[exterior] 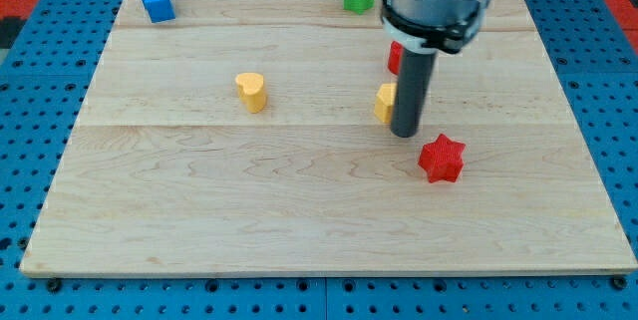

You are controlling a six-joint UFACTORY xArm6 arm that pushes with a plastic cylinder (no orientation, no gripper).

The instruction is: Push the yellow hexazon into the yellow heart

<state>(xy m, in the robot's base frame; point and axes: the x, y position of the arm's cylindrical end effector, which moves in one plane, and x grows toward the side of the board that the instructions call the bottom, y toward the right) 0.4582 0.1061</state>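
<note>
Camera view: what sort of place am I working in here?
Probably a lab tabletop test bench, not a home or factory. A wooden board lies on a blue perforated base, with small blocks like the yellow heart and red star near my tip.

Bare board btwn yellow hexagon [384,103] & yellow heart [251,91]; nothing blocks.

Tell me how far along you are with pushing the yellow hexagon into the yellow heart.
Done: my tip sits right beside the yellow hexagon, on its right in the view, so the approach is made. In hand: lining up the leftward push. Left: the hexagon is well apart from the yellow heart, so the whole push across the bare board remains.
</note>
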